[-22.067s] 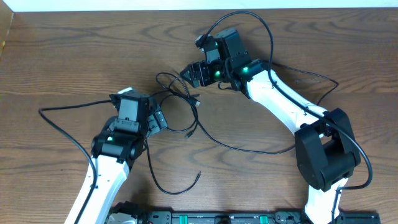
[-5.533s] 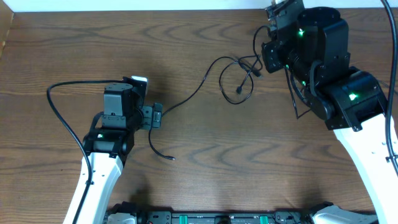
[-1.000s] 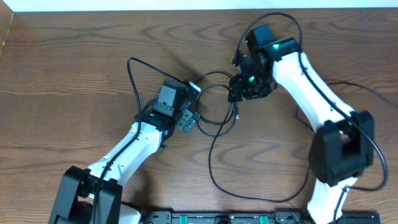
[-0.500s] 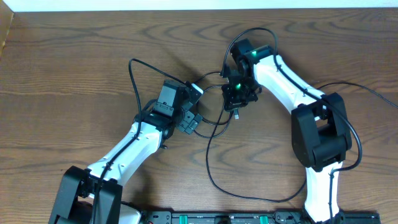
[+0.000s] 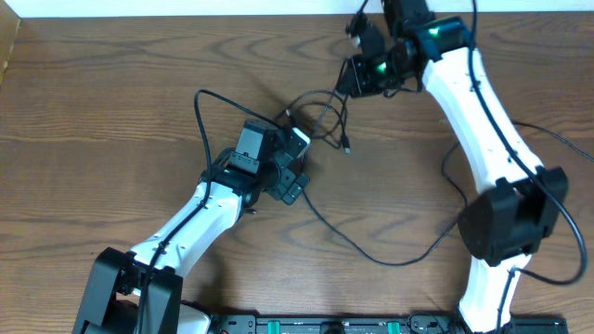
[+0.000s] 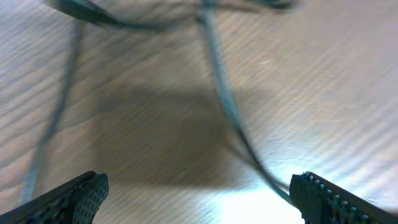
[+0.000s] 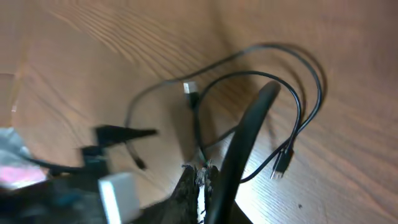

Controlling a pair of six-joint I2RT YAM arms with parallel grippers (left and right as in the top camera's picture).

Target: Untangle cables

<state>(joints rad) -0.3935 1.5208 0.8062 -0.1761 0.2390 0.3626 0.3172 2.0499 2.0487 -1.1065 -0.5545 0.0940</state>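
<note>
Your right claw (image 5: pixel 355 78) is clenched shut, up near the far edge of the desk (image 5: pixel 111 74). In its wrist view a black cord comes out from between the closed jaws and arcs upward, so it is grasping the cables (image 5: pixel 320 109). From that grip the thin black strands slope down and to the left across the desk into a small loose knot of loops, which sits between your two claws.

A plug tip (image 5: pixel 346 147) hangs free at the right side of the knot, just off the loops.

Your left claw (image 5: pixel 295 178) is released, with its jaws spread as wide as they go, and it holds nothing. It sits just below and to the left of the knot. In its wrist view a blurred strand crosses the desk in the gap between the jaws. You cannot tell from that view whether the strand touches either jaw.

One long strand (image 5: pixel 371 261) leaves the left claw's side and runs down and to the right over the wood. It then curves back up toward the forearm of your right arm.

The thicker wire (image 5: pixel 198 107) of your left arm loops up behind that arm, apart from the knot. The left arm's white wrist block sits right against the knot's left edge and crowds the loops there.
</note>
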